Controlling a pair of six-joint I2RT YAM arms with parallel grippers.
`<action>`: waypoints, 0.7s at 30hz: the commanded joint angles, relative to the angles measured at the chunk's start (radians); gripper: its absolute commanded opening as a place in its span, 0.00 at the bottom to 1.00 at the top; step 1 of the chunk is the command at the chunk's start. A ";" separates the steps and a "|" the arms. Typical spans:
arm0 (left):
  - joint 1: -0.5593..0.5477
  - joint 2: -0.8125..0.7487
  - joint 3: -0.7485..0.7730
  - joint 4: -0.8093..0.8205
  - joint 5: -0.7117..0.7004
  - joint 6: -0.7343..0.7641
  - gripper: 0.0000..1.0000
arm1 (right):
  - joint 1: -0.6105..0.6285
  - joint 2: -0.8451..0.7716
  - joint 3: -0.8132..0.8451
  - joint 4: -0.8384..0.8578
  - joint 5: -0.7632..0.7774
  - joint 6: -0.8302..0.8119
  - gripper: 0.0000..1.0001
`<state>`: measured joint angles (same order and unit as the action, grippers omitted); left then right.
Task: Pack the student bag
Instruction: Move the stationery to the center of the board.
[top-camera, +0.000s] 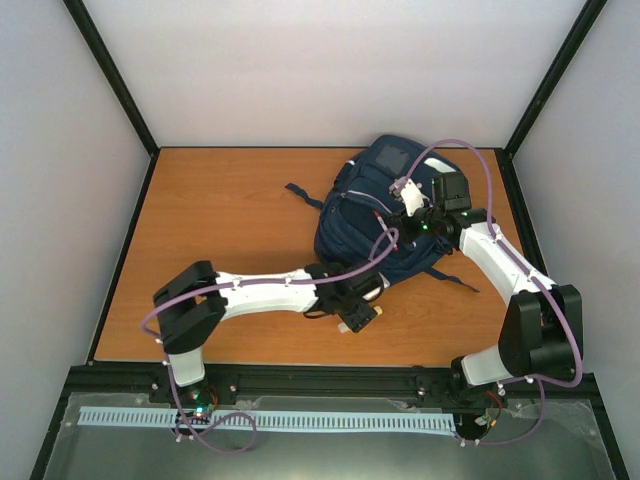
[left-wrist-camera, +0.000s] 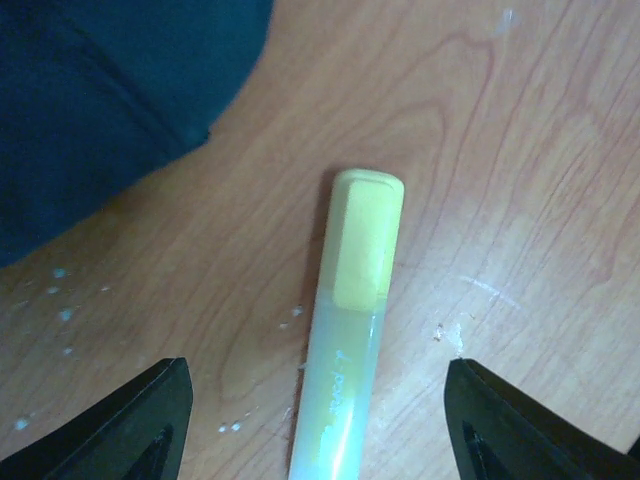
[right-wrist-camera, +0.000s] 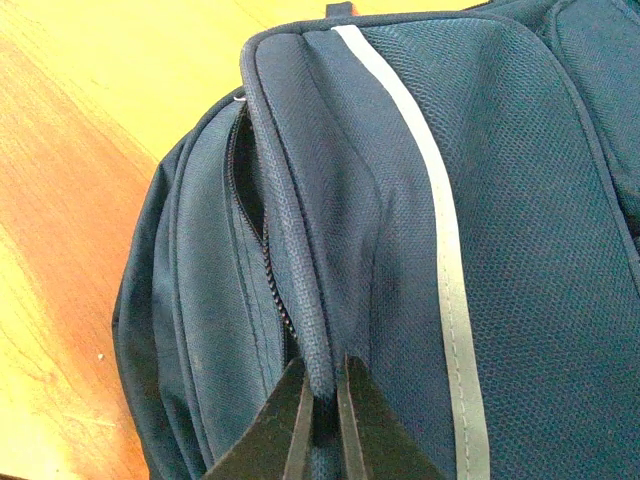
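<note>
The student bag (top-camera: 375, 215), navy with a pale stripe, lies at the back right of the wooden table (top-camera: 230, 220). My right gripper (top-camera: 412, 205) is on top of it. In the right wrist view that gripper (right-wrist-camera: 325, 375) is shut on a fold of the bag's fabric (right-wrist-camera: 400, 200), right beside a partly open zipper (right-wrist-camera: 262, 240). My left gripper (top-camera: 358, 318) hangs low over the table just in front of the bag. A yellow highlighter (left-wrist-camera: 355, 330) lies flat on the wood, and the left gripper (left-wrist-camera: 315, 375) stands open astride it, both fingers clear of it. A corner of the bag (left-wrist-camera: 90, 110) shows at that view's upper left.
Dark straps (top-camera: 300, 193) trail from the bag's left side, and another strap (top-camera: 455, 280) lies toward the right arm. Pale walls and black frame posts enclose the table on three sides. Small white specks (left-wrist-camera: 60, 300) mark the wood near the highlighter.
</note>
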<state>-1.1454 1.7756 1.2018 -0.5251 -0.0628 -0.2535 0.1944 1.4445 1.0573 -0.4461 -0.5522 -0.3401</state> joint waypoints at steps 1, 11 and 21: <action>-0.036 0.076 0.090 -0.095 -0.047 0.081 0.72 | -0.006 -0.037 0.005 0.001 -0.048 -0.008 0.03; -0.040 0.181 0.162 -0.150 -0.055 0.111 0.59 | -0.007 -0.037 0.005 0.000 -0.054 -0.006 0.03; -0.041 0.222 0.182 -0.168 -0.016 0.123 0.42 | -0.008 -0.034 0.005 0.000 -0.051 -0.007 0.03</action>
<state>-1.1778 1.9762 1.3441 -0.6647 -0.0959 -0.1509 0.1909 1.4445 1.0573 -0.4519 -0.5552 -0.3408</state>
